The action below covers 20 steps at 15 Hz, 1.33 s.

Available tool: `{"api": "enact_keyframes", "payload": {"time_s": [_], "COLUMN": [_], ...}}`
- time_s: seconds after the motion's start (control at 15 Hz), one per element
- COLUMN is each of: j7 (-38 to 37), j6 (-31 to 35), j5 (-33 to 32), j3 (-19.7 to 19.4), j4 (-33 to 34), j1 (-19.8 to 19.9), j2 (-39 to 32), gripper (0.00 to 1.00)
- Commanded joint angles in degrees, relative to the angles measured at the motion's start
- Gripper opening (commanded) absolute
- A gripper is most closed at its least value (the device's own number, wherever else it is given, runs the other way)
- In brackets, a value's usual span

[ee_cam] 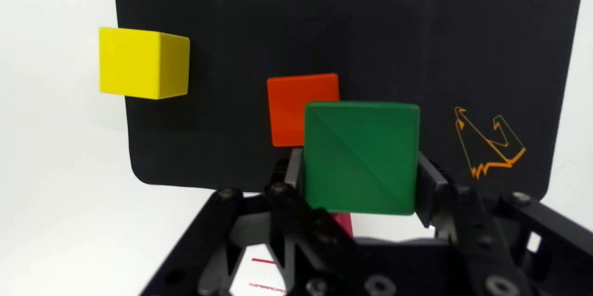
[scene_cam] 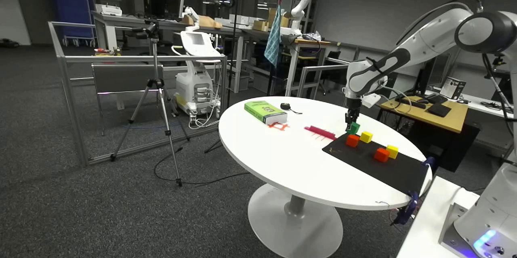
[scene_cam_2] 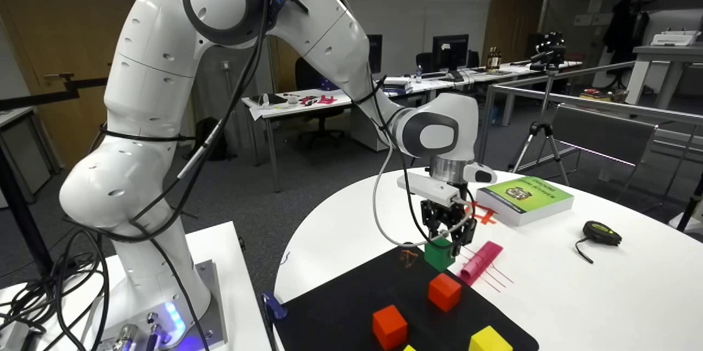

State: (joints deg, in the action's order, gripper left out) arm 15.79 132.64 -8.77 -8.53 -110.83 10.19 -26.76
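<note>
The hand (ee_cam: 362, 168) holds the green cube (scene_cam_2: 439, 256), its fingers (ee_cam: 293, 168) set against two opposite sides, so the gap between them is exactly the cube's width. Flat faces lying squarely against the fingertips probably make this a steady hold. In the wrist view the cube sits just right of centre and covers the lower right corner of a red cube (ee_cam: 288, 110). It looks the larger of the two, likely because it is nearer the viewpoint; whether its underside touches anything cannot be told.

In both exterior views the green cube is by the upper corner of a black mat (scene_cam_2: 340, 312). The mat lies on the round white table (scene_cam: 262, 149), and a blue clamp (scene_cam: 408, 208) grips the edge at the lower right of the frame, presumably so that the mat does not slide. A yellow cube (ee_cam: 129, 62) shows across the mat's edge at the upper left of the wrist view. A second red cube (scene_cam: 381, 154) and a second yellow cube (scene_cam: 392, 152) stand close together on the mat.

The magenta piece (scene_cam_2: 481, 263), green book (scene_cam_2: 524, 197) and tape measure (scene_cam_2: 602, 233) lie off the mat, perhaps to leave it to the cubes.
</note>
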Motion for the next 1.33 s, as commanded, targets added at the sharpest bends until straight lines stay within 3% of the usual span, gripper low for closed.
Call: {"api": "enact_keyframes", "payload": {"time_s": [0.0, 0.6, 1.27], "j7": [4.08, 7.92, 7.82], "j6": [-1.67, -2.10, -2.88], "j5": [0.44, 1.28, 0.77], "j3": [0.83, 1.80, 1.73], "j4": [3.39, 5.13, 4.42], "j1": [2.84, 5.31, 5.17], "j2": [-2.28, -4.81, -4.62], "gripper": [0.32, 0.32, 0.32]}}
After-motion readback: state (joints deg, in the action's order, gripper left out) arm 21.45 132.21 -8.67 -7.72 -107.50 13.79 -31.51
